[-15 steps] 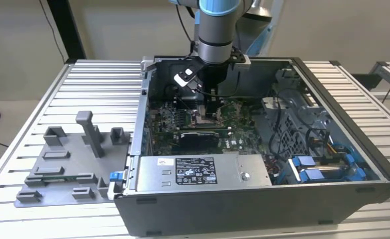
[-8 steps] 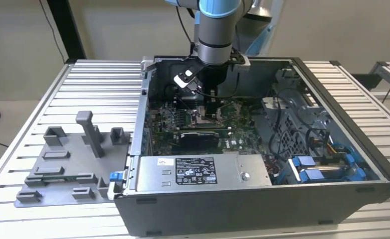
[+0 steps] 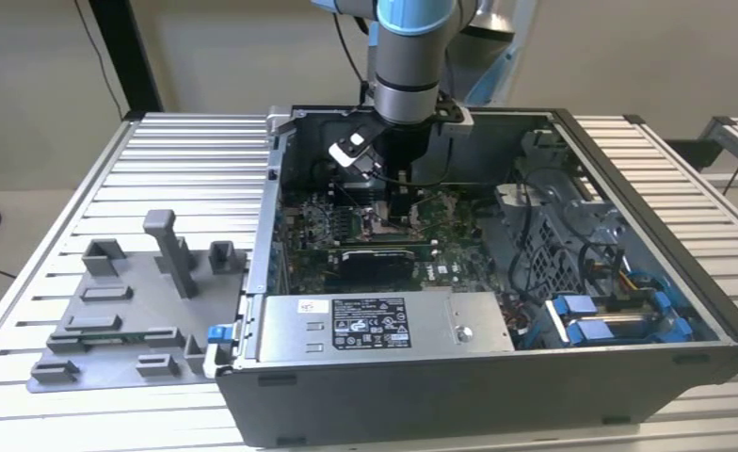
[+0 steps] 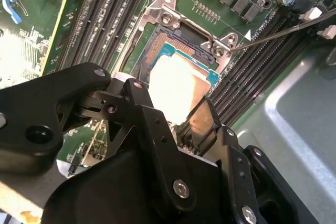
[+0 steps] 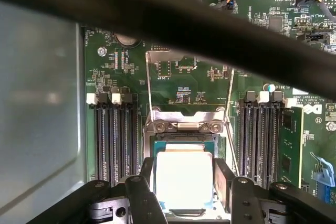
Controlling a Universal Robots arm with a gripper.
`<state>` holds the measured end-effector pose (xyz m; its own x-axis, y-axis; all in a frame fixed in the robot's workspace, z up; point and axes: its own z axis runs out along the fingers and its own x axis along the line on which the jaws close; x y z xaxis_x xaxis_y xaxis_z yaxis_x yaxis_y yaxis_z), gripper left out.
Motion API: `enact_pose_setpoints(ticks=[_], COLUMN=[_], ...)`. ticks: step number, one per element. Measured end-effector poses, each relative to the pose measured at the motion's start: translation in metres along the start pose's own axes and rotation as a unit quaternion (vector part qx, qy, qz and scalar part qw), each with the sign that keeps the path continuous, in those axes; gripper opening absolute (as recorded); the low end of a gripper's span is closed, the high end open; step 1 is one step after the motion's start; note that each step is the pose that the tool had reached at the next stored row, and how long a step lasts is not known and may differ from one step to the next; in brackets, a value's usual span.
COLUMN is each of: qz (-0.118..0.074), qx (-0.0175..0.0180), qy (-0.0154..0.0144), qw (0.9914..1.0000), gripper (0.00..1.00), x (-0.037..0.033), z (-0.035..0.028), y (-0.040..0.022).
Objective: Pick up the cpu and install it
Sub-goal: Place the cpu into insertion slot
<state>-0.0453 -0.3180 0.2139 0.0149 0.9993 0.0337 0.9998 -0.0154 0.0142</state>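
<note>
First wrist view: the cpu (image 5: pixel 184 179) lies square over the socket (image 5: pixel 184 125), silvery lid up, with a thin rim of green board showing round it. You can't tell from here whether it's fully seated or just above the contacts. The pincer (image 5: pixel 184 169) is pinching it, with fingers (image 5: pixel 223 178) on two opposite board edges and the lid left bare.

My read on handling:
- It's light, thin and rigid, so it needs very little squeeze.
- The lid is slick metal; don't count on friction there.
- The underside and the socket contacts are the fragile parts. Keep it flat, no tilt, no sliding.
- The edges are the only sane place to hold it, which is where you are now.

Memory slots (image 5: pixel 113 140) flank the socket on both sides, close to the fingers, so there's little side room.

In the exterior view the arm reaches down into the open case (image 3: pixel 670 367), with the pincer between 10 and 11 o'clock of the case's middle. The power supply (image 3: pixel 369 325) is at 6 o'clock from the pincer. The grey tray (image 3: pixel 105 330) sits on the counter (image 3: pixel 181 151) at 9 o'clock of the case, well apart from the work.
</note>
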Motion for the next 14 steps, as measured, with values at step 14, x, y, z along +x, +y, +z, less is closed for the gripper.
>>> enact_pose_setpoints(ticks=[14], qz=[0.0], qx=[-0.0001], qy=[-0.0069], qw=[0.99998], gripper=[0.0], x=[0.0001], z=[0.0074], y=[-0.0002])
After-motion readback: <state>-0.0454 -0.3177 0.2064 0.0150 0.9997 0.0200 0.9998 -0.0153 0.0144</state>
